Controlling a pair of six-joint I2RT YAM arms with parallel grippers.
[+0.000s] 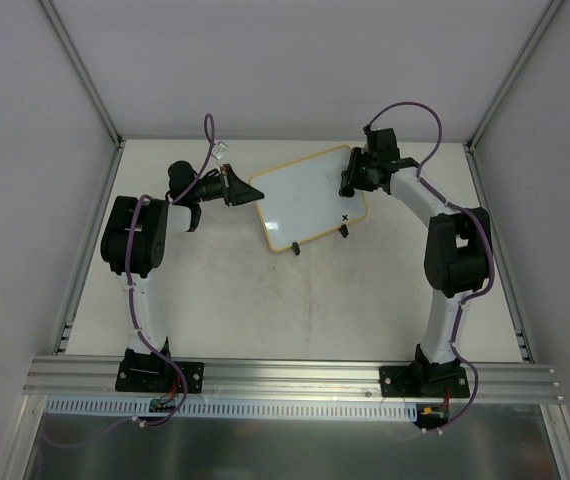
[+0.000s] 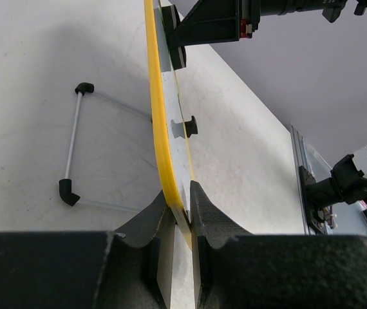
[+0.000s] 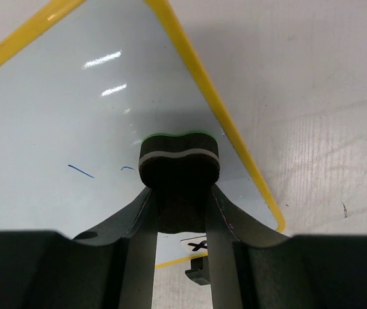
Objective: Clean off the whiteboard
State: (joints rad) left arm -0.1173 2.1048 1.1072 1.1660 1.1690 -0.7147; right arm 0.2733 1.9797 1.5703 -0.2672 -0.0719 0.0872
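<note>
Clamped in the left pincer (image 2: 185,199) by its yellow rim: the whiteboard (image 1: 305,200), stretching ahead. Gripped tight in the right pincer (image 3: 179,193): a black eraser (image 3: 179,158), pressed onto the board face, faint blue strokes (image 3: 80,170) to its left.

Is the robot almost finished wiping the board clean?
Nearly. Most of the whiteboard already looks clean. The left end effector clamps its yellow edge, while the right end effector holds the black eraser against it. Left: two small blue marks beside the eraser.
</note>
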